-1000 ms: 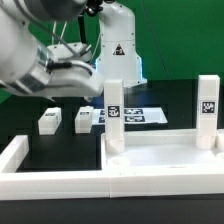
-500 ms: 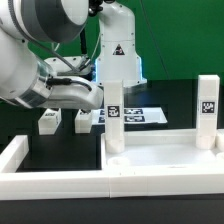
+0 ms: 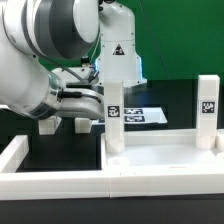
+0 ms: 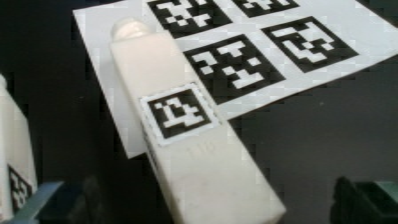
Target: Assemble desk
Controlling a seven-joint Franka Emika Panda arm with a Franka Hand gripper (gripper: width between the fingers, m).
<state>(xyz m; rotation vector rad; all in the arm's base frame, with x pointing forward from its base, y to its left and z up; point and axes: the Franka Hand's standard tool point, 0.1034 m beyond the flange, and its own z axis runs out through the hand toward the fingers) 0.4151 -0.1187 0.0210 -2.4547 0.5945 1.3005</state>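
Below the wrist, we saw the claw [image 4: 205, 203] spread wide and gripping nothing, its dark fingertips [image 4: 43, 200] standing clear on either side of a loose leg [image 4: 187, 120]. That leg lay flat on the black worktop [image 3: 60, 150], tag upward, its far end over the marker board [image 4: 267, 50]. A second loose leg [image 4: 15, 130] lay just beside it. Off to the exterior view's right sat the tabletop panel [image 3: 165, 160], with one upright leg [image 3: 114, 115] and another upright leg [image 3: 207, 108] at its rear corners.
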